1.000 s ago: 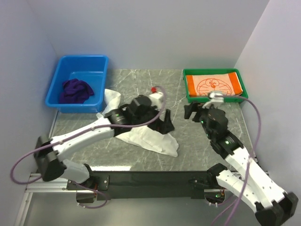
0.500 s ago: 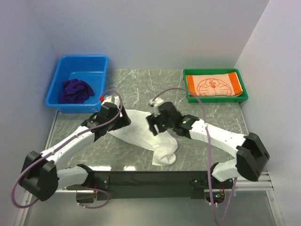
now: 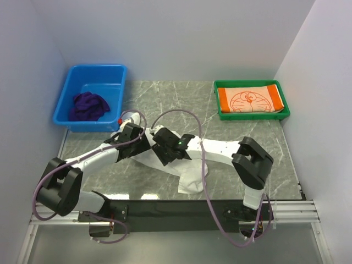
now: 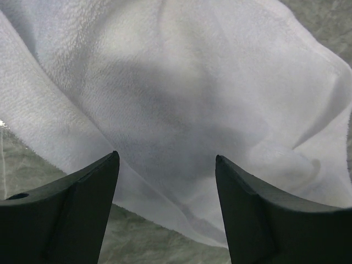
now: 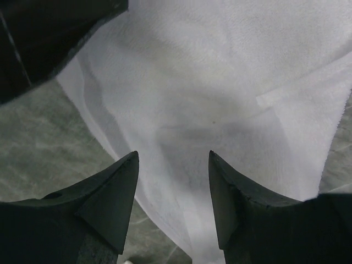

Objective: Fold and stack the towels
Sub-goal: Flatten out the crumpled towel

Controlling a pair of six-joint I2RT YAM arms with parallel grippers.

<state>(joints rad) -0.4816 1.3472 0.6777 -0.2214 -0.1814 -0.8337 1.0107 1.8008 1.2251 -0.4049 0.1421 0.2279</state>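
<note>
White towel [image 3: 190,176] rumpled near mid-table [image 3: 247,137], both my pincers on station above it.
Left gripper [image 4: 166,158] and right gripper [image 5: 173,157] hover side by side over its left part, jaws apart, nothing pinched. Step, I judge: taking hold to spread it flat. Next wants an edge or corner in each. Farther back: orange towel [image 3: 250,100] folded in green tray [image 3: 250,116], purple towel [image 3: 88,105] heaped in blue bin [image 3: 96,70].

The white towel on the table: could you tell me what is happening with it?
Both arms are at the plain white cloth towel, crumpled on the grey marble table. The left tool and right tool hang over it, jaws apart, nothing gripped yet. The orange cartoon-print towel lies folded in the green plastic tray; the dark purple towel sits bunched in the blue plastic bin.
</note>
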